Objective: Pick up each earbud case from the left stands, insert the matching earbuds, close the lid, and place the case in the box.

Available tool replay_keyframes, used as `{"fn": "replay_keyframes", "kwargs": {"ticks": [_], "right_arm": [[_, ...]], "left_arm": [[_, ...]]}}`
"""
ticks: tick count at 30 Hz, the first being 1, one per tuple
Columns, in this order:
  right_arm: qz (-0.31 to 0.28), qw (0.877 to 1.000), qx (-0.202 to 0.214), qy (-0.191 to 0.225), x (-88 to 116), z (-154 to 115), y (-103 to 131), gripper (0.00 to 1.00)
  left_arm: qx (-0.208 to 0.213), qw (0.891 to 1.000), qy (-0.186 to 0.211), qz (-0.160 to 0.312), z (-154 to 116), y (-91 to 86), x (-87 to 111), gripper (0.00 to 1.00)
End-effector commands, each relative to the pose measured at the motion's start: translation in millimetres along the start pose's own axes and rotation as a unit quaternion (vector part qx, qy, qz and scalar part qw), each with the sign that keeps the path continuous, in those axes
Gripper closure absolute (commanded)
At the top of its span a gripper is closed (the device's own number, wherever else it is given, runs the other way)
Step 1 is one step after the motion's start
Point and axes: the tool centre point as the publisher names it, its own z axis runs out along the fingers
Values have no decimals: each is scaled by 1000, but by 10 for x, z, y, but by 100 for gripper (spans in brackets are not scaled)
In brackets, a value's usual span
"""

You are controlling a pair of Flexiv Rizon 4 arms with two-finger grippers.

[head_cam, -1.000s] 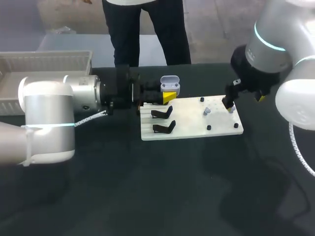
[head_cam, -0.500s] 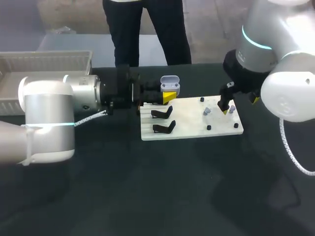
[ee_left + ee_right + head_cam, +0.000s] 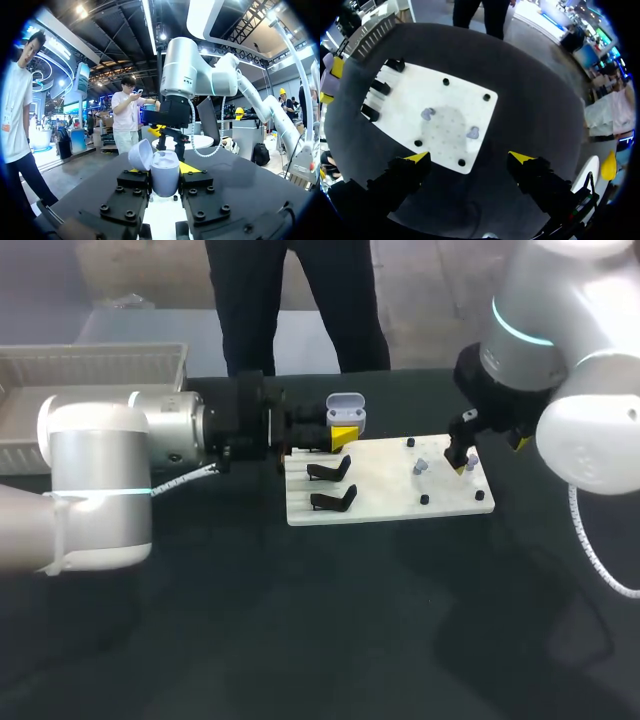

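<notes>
a pale lilac earbud case (image 3: pixel 165 172), lid tipped open, is pinched between the fingers of the left gripper (image 3: pixel 164 169), just beside the black stands (image 3: pixel 330 472) — picked up, not yet filled. two small lilac earbuds (image 3: pixel 427 114) lie on the white pegged board (image 3: pixel 455 90) under the right gripper (image 3: pixel 469 157), its fingers spread and holding nothing. inserting, closing and boxing all look yet to come. the head view shows the white ribbed box (image 3: pixel 90 365) at far left — only the right wrist view shows both earbuds unobstructed.
</notes>
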Motion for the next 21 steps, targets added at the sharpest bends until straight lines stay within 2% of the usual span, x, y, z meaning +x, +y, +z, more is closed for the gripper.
{"fn": "replay_keyframes", "kwargs": {"ticks": [1, 4, 12, 21], "right_arm": [[1, 1000, 1, -3, 21, -4, 2, 0], [1, 1000, 1, -3, 21, -4, 2, 0], [-3, 1000, 17, 24, -36, 248, 71, 0], [19, 998, 35, 40, -107, 357, -12, 0]], "left_arm": [[-3, 1000, -2, 2, -1, -10, 10, 100], [-3, 1000, -2, 2, -1, -10, 10, 100], [-3, 1000, -2, 2, -1, -10, 10, 100], [-3, 1000, -2, 2, -1, -10, 10, 100]]}}
